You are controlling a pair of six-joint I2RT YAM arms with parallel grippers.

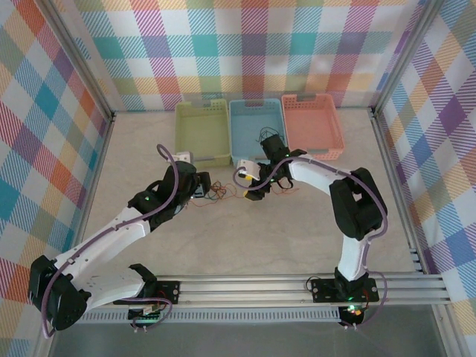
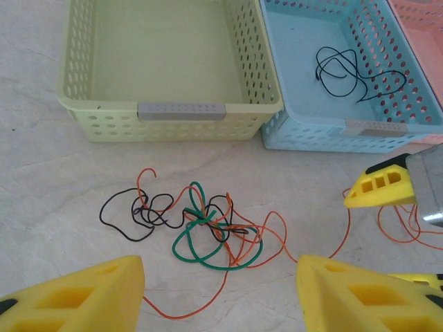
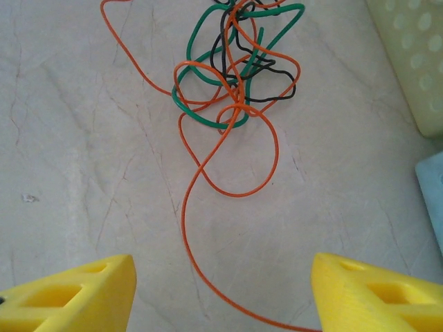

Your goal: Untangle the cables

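The pale worktop is lying bare on the near side of the tangle, with the green basket and blue basket walling the far side. The left hand and right hand are hovering released, grasping nothing. The cables are lying knotted on the worktop between them, probably light and floppy. The loose orange tail is looking like the easiest hold.

The left arm stretched from the near-left corner of the table toward its middle, the left gripper raised with jaws spread wide, while the right arm rose from the near edge and bent back leftward, the right gripper low, jaws equally wide.
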